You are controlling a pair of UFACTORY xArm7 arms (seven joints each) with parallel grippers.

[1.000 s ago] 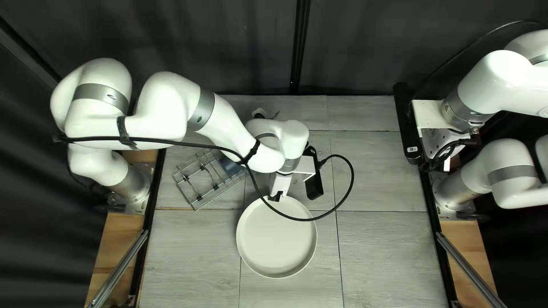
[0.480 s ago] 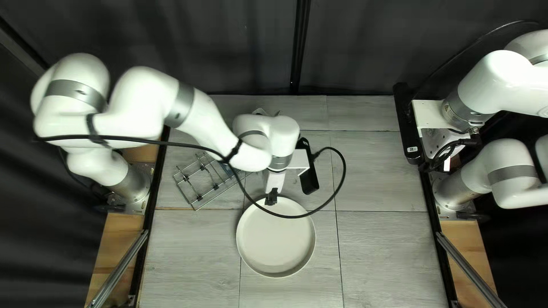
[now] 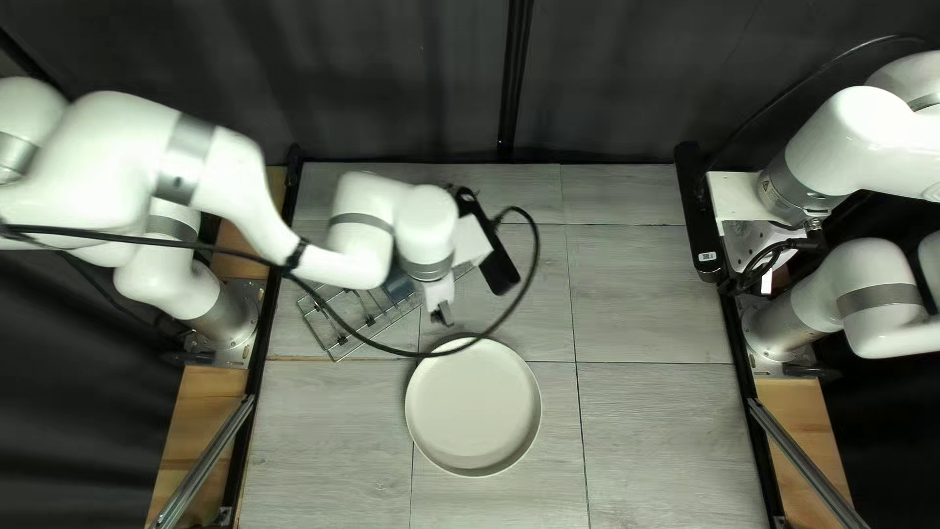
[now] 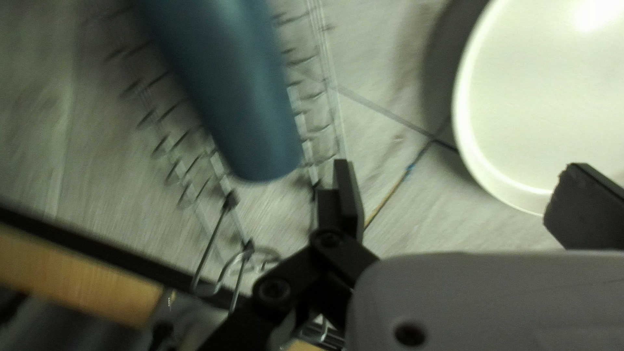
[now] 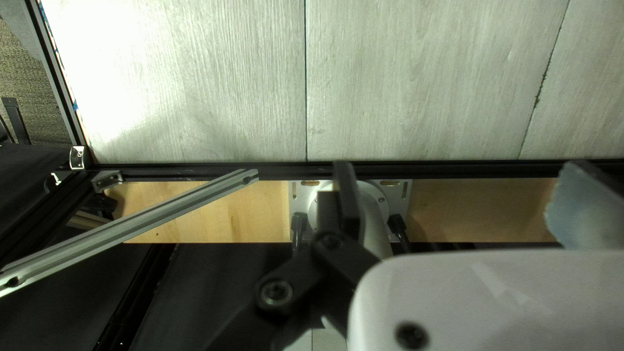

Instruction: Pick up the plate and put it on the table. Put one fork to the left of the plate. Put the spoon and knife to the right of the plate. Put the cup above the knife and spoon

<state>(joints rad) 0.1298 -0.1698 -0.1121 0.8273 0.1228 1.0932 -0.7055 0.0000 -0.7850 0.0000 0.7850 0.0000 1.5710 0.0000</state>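
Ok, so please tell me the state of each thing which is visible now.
Plate: face up on the table, empty
Blue cup: at the rack, way up unclear
Wire rack: on the table
Left gripper: open, empty
Right gripper: open, empty

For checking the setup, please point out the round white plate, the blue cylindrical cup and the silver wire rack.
Round white plate [image 3: 473,407], top left view: its flat middle.
Blue cylindrical cup [image 4: 235,97], left wrist view: its side wall.
Silver wire rack [image 3: 342,340], top left view: black joint on its frame.
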